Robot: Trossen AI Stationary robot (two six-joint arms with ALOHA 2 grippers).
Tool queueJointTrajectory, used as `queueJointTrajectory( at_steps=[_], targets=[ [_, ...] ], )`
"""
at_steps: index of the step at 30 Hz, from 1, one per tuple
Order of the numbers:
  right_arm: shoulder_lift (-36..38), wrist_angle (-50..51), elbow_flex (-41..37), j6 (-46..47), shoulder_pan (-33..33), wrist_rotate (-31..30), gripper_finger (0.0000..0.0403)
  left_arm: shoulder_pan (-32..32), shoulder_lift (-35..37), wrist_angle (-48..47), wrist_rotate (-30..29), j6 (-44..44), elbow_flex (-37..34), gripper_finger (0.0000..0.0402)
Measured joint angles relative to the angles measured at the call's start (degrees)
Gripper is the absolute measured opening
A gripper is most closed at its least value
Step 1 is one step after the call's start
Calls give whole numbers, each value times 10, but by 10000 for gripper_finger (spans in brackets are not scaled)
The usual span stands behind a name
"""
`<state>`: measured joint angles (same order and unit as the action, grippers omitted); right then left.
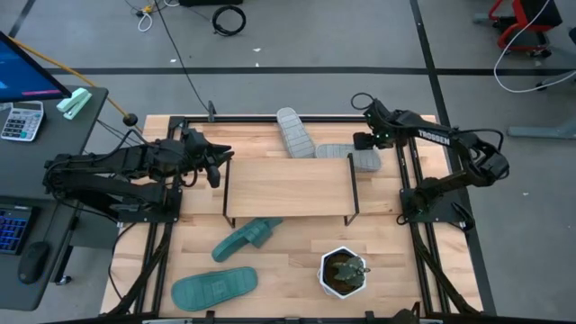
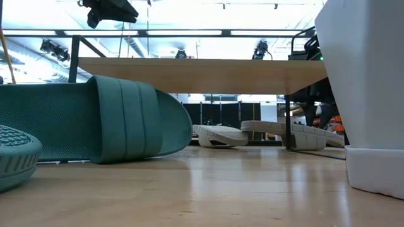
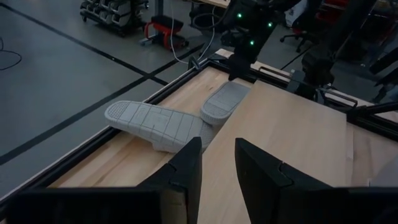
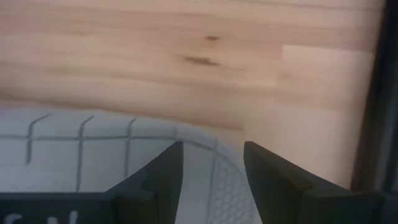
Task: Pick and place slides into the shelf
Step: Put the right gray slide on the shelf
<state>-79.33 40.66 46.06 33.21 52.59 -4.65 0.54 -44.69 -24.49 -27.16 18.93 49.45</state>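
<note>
high view: the shelf (image 1: 288, 187) hides part of one grey slide (image 1: 349, 157) and the toe of a teal slide (image 1: 246, 238); another grey slide (image 1: 294, 132) lies behind it, a second teal slide (image 1: 214, 287) near the front edge by a potted plant (image 1: 344, 272). the right arm reads "trossen". low view: a white pot (image 2: 366, 94) is cut off at the side. left wrist view: the left gripper (image 3: 217, 163), fingers slightly parted and empty, hovers over the shelf's end. right wrist view: the right gripper (image 4: 212, 163), part open, sits over the grey slide's sole; whether it touches, i cannot tell.
</note>
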Motion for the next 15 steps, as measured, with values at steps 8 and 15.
queueJointTrajectory(
  at_steps=[8, 15],
  targets=[
    [0, -7, 0, -51, 32, 20, 180, 0, 0, 0, 0, 2, 0, 103],
    [-2, -9, 0, -58, 64, 52, 208, 0, 0, -7, 0, 14, 0, 103]
  ],
)
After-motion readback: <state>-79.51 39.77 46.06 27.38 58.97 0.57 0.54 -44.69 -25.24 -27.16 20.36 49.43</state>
